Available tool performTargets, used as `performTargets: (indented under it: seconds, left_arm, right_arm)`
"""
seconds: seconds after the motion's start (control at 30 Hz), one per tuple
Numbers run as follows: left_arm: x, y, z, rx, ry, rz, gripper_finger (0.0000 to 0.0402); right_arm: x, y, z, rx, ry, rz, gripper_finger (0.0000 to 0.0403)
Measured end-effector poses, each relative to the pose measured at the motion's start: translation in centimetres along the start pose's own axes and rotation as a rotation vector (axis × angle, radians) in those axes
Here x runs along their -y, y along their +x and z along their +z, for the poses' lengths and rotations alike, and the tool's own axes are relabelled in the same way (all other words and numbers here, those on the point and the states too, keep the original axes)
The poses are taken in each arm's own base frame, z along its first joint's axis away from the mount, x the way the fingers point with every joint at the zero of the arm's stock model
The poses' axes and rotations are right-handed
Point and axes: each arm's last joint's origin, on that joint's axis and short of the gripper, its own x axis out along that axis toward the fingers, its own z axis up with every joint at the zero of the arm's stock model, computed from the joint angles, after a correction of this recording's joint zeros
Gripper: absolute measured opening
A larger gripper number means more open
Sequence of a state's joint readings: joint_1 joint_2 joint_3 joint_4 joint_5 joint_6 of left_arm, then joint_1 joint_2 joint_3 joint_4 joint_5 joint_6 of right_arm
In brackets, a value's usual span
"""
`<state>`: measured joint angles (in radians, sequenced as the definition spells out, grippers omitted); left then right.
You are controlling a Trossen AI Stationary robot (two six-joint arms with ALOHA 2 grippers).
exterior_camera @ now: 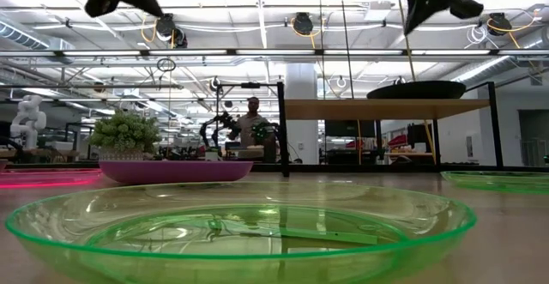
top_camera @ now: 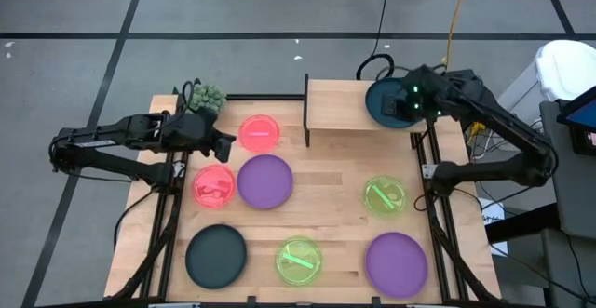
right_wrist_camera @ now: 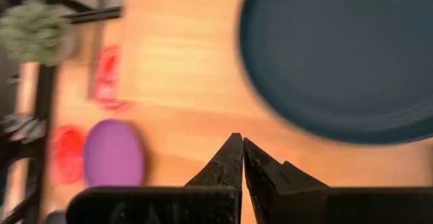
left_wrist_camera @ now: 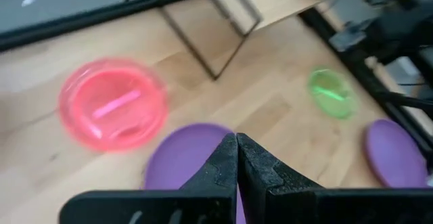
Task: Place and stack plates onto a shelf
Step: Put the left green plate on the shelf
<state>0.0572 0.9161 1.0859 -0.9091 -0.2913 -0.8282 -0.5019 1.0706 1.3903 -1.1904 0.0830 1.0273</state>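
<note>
One dark teal plate [top_camera: 384,103] lies on the right end of the light-wood shelf [top_camera: 340,105]; the low view shows this teal plate [exterior_camera: 416,90] resting flat on the shelf top [exterior_camera: 377,108]. My right gripper [right_wrist_camera: 242,146] is shut and hovers above the shelf beside that plate [right_wrist_camera: 338,55], touching nothing. My left gripper [left_wrist_camera: 237,143] is also shut, raised over the table's left side [top_camera: 229,147] between the two pink-red plates [top_camera: 260,132] [top_camera: 214,186]. On the table lie two purple plates [top_camera: 265,180] [top_camera: 397,263], two neon green plates [top_camera: 384,196] [top_camera: 299,260] and the other dark teal plate [top_camera: 216,255].
A small spiky green plant [top_camera: 207,97] stands at the table's far left corner. The shelf's dark side panel [top_camera: 306,111] rises at its left end, and the left half of the shelf top is bare wood. A person [exterior_camera: 251,121] stands in the room beyond the table.
</note>
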Motion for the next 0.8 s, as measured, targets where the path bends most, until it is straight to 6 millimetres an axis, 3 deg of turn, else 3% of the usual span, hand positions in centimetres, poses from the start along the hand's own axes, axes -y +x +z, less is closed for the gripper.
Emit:
performTargets:
  seconds: [0.27, 0.4, 0.6, 0.8]
  left_arm:
    - [-1.4, 0.2, -1.3, -0.174, -0.227, 0.144, 0.0001]
    - [-1.5, 0.5, -2.0, -0.276, -0.230, 0.198, 0.0001]
    - [-0.3, 1.9, -2.9, -0.423, -0.199, 0.115, 0.0006]
    - [2.6, 3.2, -4.1, -0.509, -0.137, -0.040, 0.0056]
  right_arm:
    - [-3.3, -0.2, -4.0, -0.021, -0.030, 0.132, 0.0000]
    - [-4.4, -0.1, -5.7, -0.046, -0.082, 0.165, 0.0000]
    - [-6.2, -0.3, -7.4, -0.063, -0.310, 0.297, 0.0000]
    - [-6.6, -0.9, -8.4, -0.095, -0.397, 0.367, 0.0000]
